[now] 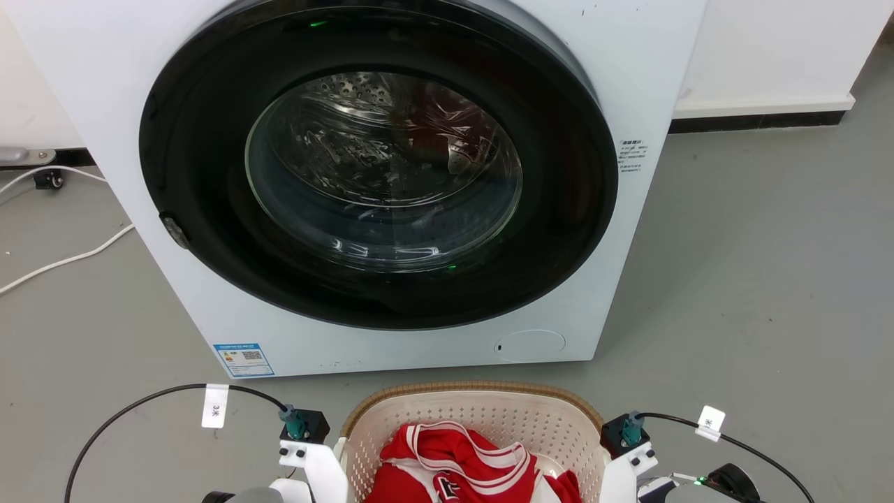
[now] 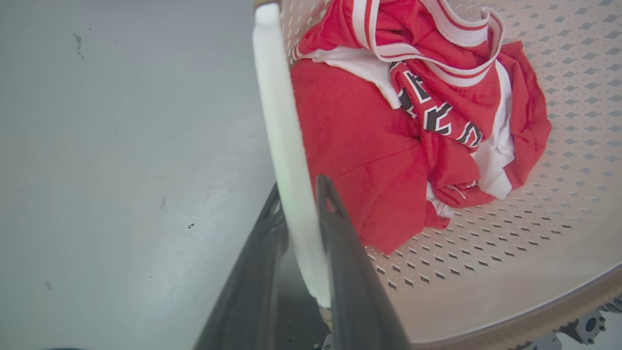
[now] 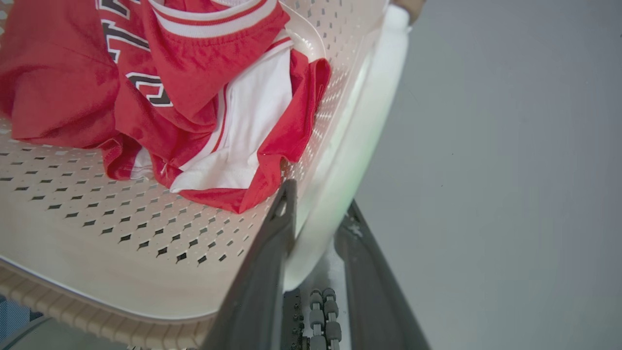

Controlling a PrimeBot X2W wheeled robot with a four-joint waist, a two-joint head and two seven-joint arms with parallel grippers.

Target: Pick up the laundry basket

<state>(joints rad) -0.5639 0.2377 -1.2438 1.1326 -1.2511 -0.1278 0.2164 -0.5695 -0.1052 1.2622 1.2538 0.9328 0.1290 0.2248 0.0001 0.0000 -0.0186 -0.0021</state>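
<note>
Head, machine: white washing machine (image 1: 649, 84) with a round dark glass door, filling the frame from centre to 12 o'clock.
Head, basket: laundry basket (image 1: 475, 388) at 6 o'clock on the grey floor (image 1: 754, 279), near the machine's front but apart from it. Tan rim, cream perforated wall.
Head, load: red jersey (image 1: 454, 461) with white trim, bunched inside the basket.
Head, cable: white cable (image 1: 63, 262) on the floor at 9 o'clock.
Left wrist, grip: left gripper (image 2: 300, 183) clamped on the left handle (image 2: 279, 112), one finger on each face. The handle runs to 12 o'clock.
Left wrist, load: jersey at 1 o'clock.
Right wrist, grip: right gripper (image 3: 320, 194) clamped on the right handle (image 3: 362, 126), which runs to 1 o'clock.
Right wrist, load: jersey at 11 o'clock.
</note>
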